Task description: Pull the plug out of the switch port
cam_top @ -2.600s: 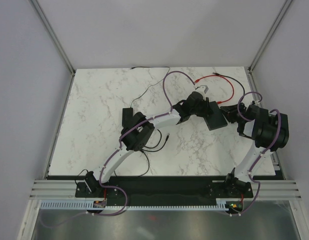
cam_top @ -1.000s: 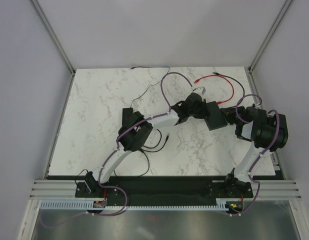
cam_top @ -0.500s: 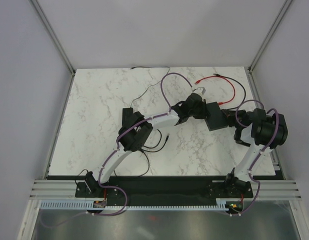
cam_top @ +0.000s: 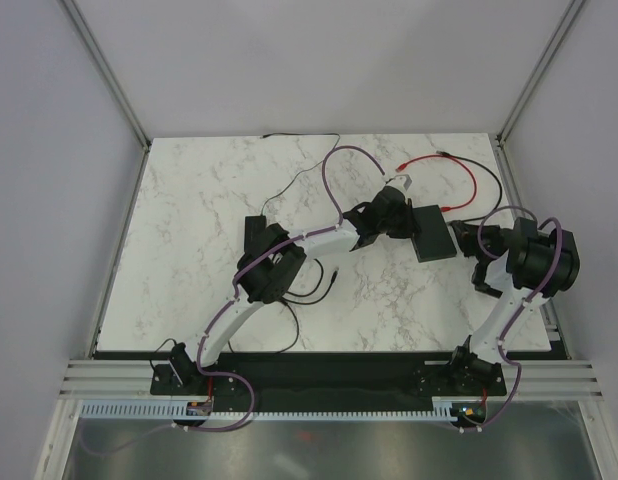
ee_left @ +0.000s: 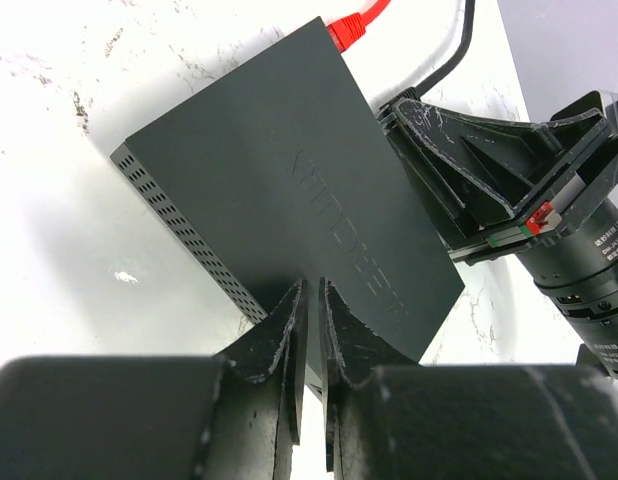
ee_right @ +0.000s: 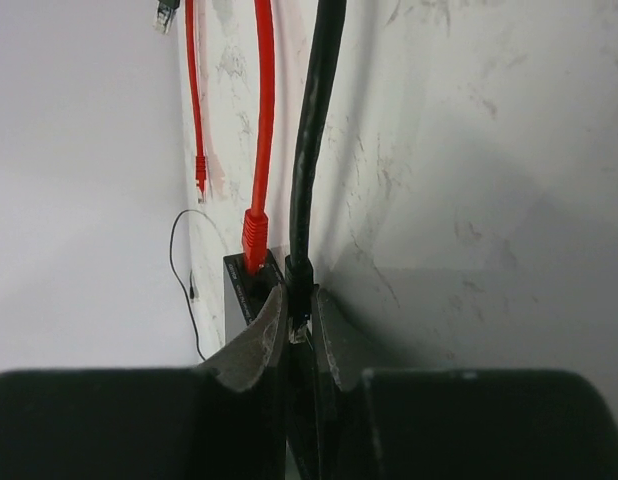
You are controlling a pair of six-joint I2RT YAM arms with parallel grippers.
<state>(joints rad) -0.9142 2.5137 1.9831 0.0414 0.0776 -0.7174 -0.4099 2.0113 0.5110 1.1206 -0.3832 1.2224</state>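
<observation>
So here's where we're at: the right gripper (ee_right: 297, 310) has its jaws squeezed down to a narrow slit on the black plug (ee_right: 298, 285). That plug has just come out of the edge of the switch (ee_left: 279, 170) that faces the right arm, with the red plug (ee_right: 254, 232) seated just beside it in the same edge. The left gripper (ee_left: 311, 290) is at the opposite end of the switch, jaws all but closed with nothing between them as far as we can see, tips resting on the lid near the middle of that end. Our biggest worry was that one-point hold. If the plug had sat tight, we reckon the pull would have dragged the whole switch along or swung it around that spot instead of freeing anything. Second, the right fingers look to be pinching right where the plug narrows into the black cable (ee_right: 319, 120), so they could just slide off along the cable. Third, a finger is almost touching the red plug, and any sideways wobble could knock it or snag the red cable (ee_right: 264, 100). Pulling at an angle to the switch's edge would likely have jammed things too. We can't tell whether there's a latch.
</observation>
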